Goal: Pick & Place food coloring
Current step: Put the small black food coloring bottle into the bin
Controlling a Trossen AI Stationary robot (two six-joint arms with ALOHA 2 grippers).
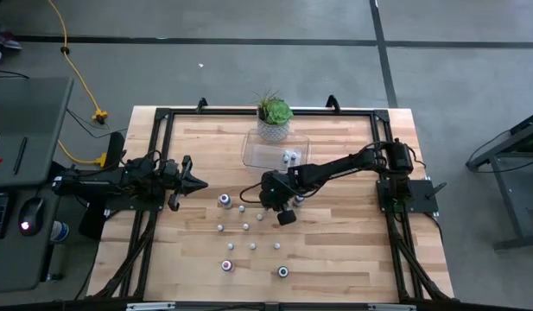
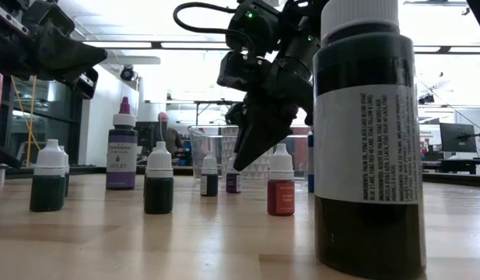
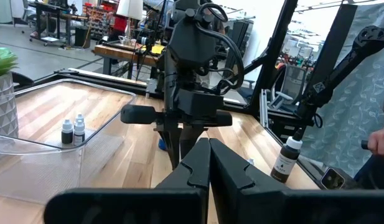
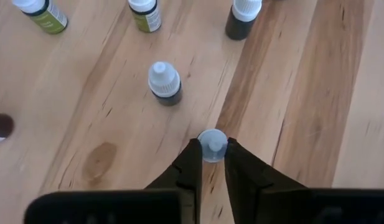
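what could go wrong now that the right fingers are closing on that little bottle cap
1. The right gripper pinches only the round white cap of a tiny food coloring bottle, so it might slip or tip on lifting.
2. Another white-capped dark bottle stands close by and could get knocked.
3. Three small bottles already sit in the clear plastic tray; a careless drop could topple them.

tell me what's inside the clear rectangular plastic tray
Three tiny white-capped dark bottles stand together inside the clear rectangular plastic tray. The potted green plant hides the tray's far edge from above.
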